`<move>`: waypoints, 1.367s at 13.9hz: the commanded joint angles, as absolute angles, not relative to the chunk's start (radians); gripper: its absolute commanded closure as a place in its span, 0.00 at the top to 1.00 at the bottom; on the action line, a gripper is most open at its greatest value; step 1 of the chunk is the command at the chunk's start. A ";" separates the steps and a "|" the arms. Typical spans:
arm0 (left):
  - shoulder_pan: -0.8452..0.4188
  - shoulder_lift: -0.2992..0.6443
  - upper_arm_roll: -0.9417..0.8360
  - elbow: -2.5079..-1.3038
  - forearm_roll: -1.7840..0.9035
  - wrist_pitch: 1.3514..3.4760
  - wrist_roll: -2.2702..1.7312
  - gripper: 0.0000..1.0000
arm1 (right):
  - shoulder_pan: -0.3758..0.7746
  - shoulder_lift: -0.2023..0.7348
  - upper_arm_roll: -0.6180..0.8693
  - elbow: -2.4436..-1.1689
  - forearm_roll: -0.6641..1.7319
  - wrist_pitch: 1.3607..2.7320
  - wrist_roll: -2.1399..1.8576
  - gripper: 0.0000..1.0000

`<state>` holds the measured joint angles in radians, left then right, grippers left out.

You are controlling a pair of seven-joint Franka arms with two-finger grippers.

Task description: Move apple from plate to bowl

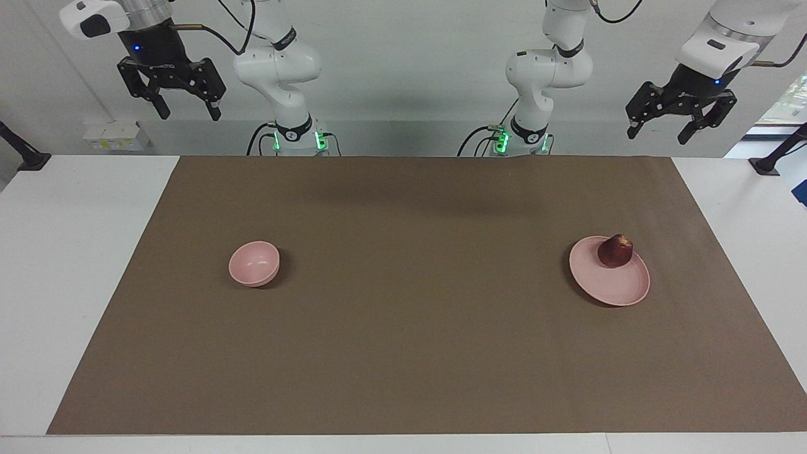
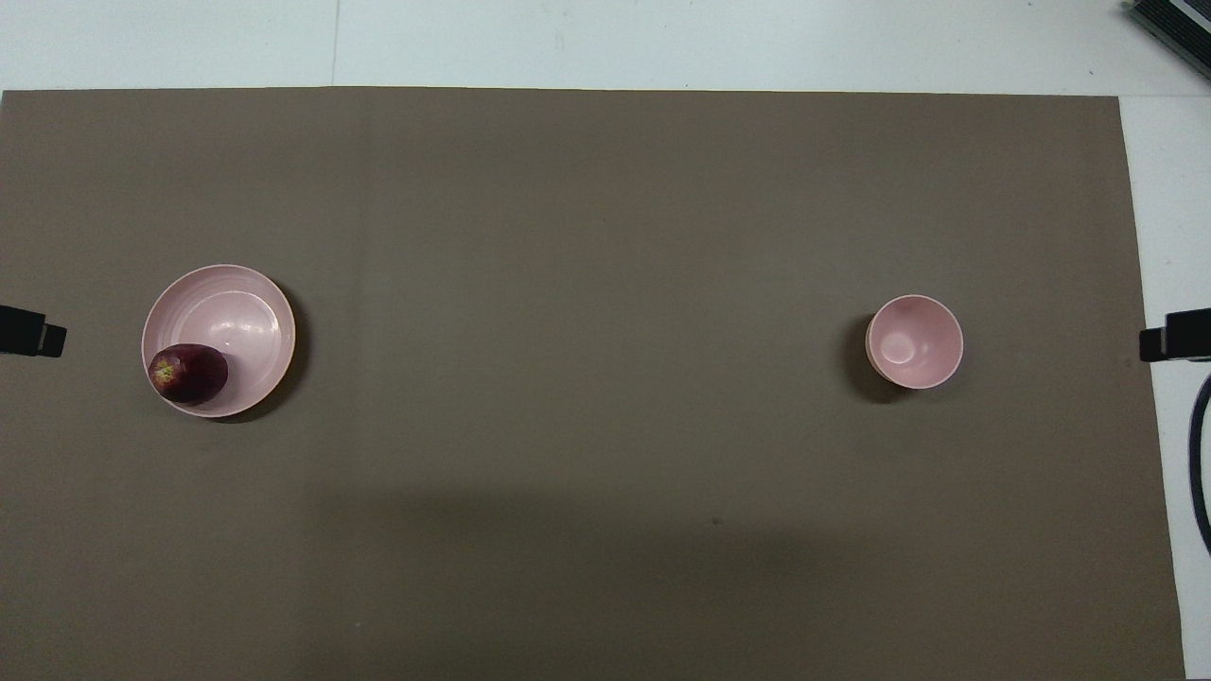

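A small dark red apple lies on a flat pale pink plate, on the part of it nearer to the robots, toward the left arm's end of the table. It shows on the plate in the overhead view too. A small deep pink bowl stands empty toward the right arm's end. My left gripper hangs open and empty, high above the table's edge by its base. My right gripper hangs open and empty, high at its own end.
A brown mat covers most of the white table. Black clamp posts stand at the table's two corners nearest the robots. A dark object lies at the table corner farthest from the robots.
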<state>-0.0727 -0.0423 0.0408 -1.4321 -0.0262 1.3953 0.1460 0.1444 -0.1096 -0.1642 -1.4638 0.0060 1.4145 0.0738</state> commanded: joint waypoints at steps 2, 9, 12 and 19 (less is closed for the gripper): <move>-0.084 -0.049 0.046 -1.422 -0.012 1.379 0.149 1.00 | 0.135 -0.129 -0.160 -1.482 -0.002 1.407 0.049 1.00; -0.078 -0.049 0.040 -1.424 -0.017 1.378 0.146 1.00 | 0.135 -0.129 -0.160 -1.482 -0.002 1.407 0.049 1.00; -0.083 -0.051 0.040 -1.424 -0.017 1.368 0.141 1.00 | 0.135 -0.129 -0.160 -1.482 -0.002 1.407 0.049 1.00; -0.084 -0.051 0.043 -1.424 -0.018 1.365 0.135 1.00 | 0.135 -0.129 -0.160 -1.482 -0.002 1.407 0.049 1.00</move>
<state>-0.0724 -0.0427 0.0437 -1.4321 -0.0262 1.3897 0.1448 0.1444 -0.1096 -0.1642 -1.4638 0.0060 1.4145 0.0738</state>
